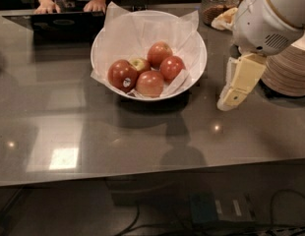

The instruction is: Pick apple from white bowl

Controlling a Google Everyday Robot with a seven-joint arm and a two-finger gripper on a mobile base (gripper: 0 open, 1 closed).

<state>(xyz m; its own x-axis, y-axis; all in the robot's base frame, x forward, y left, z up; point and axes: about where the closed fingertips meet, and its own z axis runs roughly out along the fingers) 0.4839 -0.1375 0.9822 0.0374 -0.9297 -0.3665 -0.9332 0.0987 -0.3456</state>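
1. The worktop (69, 127) is a smooth, glossy grey slab that mirrors the ceiling lights in bright patches.
2. The white bowl (95, 58) is big, round and smooth-rimmed. It stands at the far middle of the worktop and is lined with crinkled, translucent white paper (124, 31) whose corners stick up past the rim.
3. The apple (122, 75) is the darkest red and the largest of the five fruits. It is round with shiny skin and carries a small white sticker on its near side. It lies at the left of the heap inside the bowl.
4. Just beside it to the right are a small yellow-green apple (140, 64) and a lighter orange-red apple (150, 83). Two more orange-red apples (171, 67) lie farther right.
5. The claw (230, 98) is blocky, cream-coloured plastic under a rounded white arm housing (268, 18). It hangs tilted over the worktop to the right of the bowl, apart from it and holding nothing. Whether it is spread or pressed together, I cannot tell.
6. A ribbed stack of beige paper bowls (290, 70) stands at the right edge.
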